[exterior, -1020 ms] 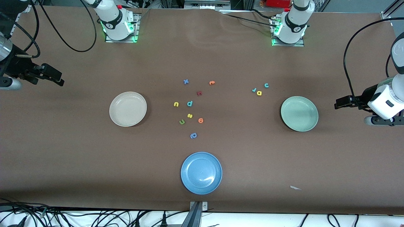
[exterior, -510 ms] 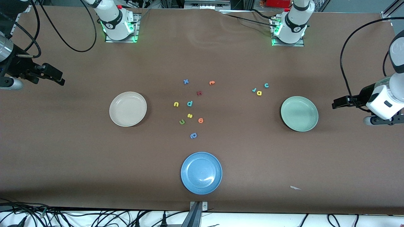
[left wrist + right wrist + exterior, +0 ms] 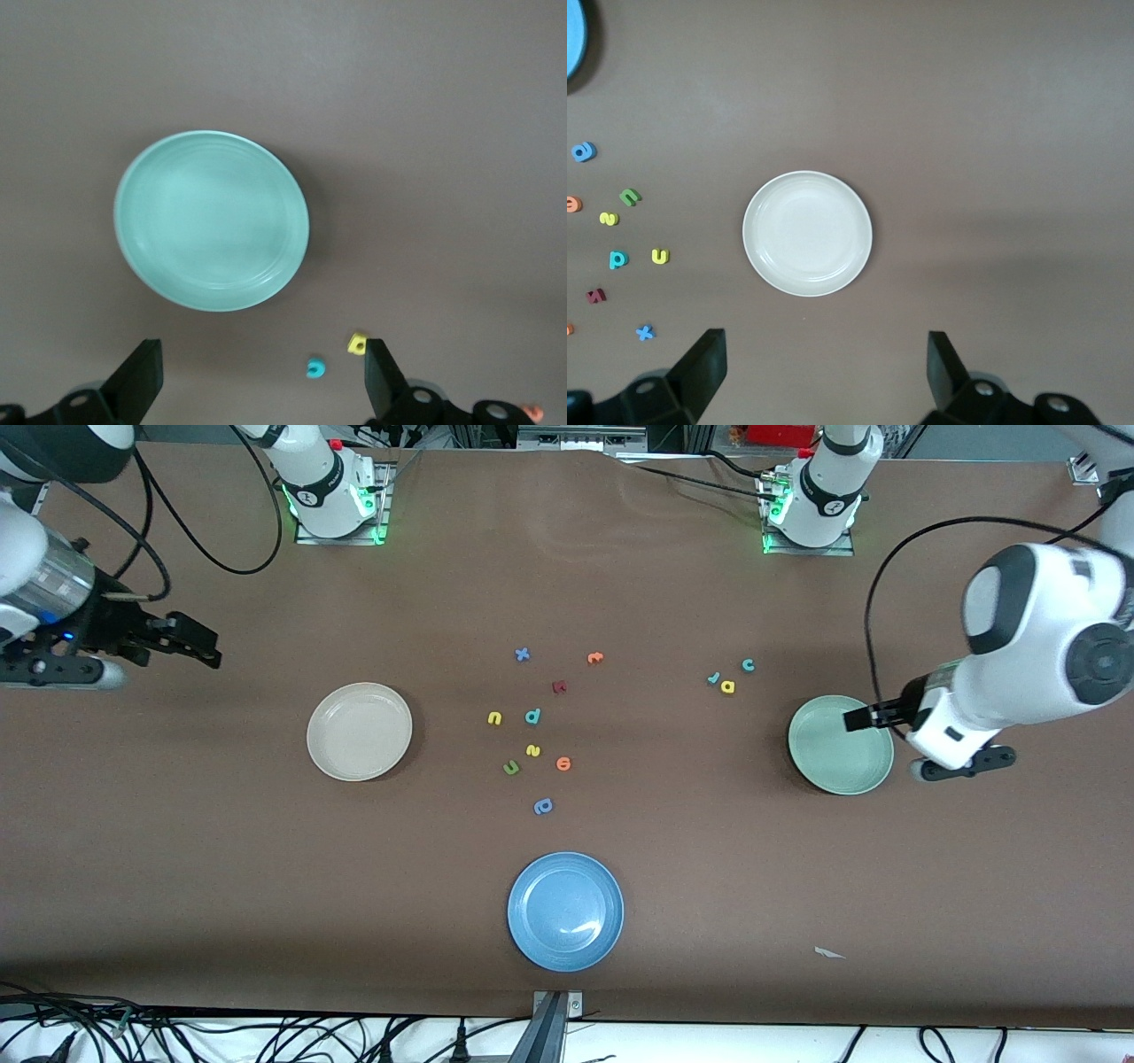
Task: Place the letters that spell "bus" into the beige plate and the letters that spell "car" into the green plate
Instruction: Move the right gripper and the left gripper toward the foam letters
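Note:
The beige plate (image 3: 359, 732) (image 3: 807, 233) and the green plate (image 3: 840, 745) (image 3: 213, 220) lie with nothing in them. A yellow u (image 3: 494, 718) (image 3: 660, 256), a teal b (image 3: 532, 716) (image 3: 618, 259) and a yellow s (image 3: 532, 750) (image 3: 609, 218) lie mid-table. A teal c (image 3: 748, 664) (image 3: 315, 367), a teal r (image 3: 713, 678) and a yellow a (image 3: 727, 686) (image 3: 357, 343) sit beside the green plate. My left gripper (image 3: 858, 719) (image 3: 261, 381) hangs open over the green plate's rim. Toward the right arm's end, my right gripper (image 3: 205, 653) (image 3: 824, 367) hangs open over bare table.
A blue plate (image 3: 565, 911) sits nearest the front camera. Among the mid-table letters lie a green u (image 3: 511, 767), an orange letter (image 3: 563, 763), a blue p-shape (image 3: 543, 806), a blue x (image 3: 522, 654), an orange t (image 3: 594, 657) and a dark red letter (image 3: 559, 686).
Both arms swung inward from the table's ends. The left gripper came over the green plate's rim and the right gripper moved closer to the beige plate. The letters and plates stayed put.

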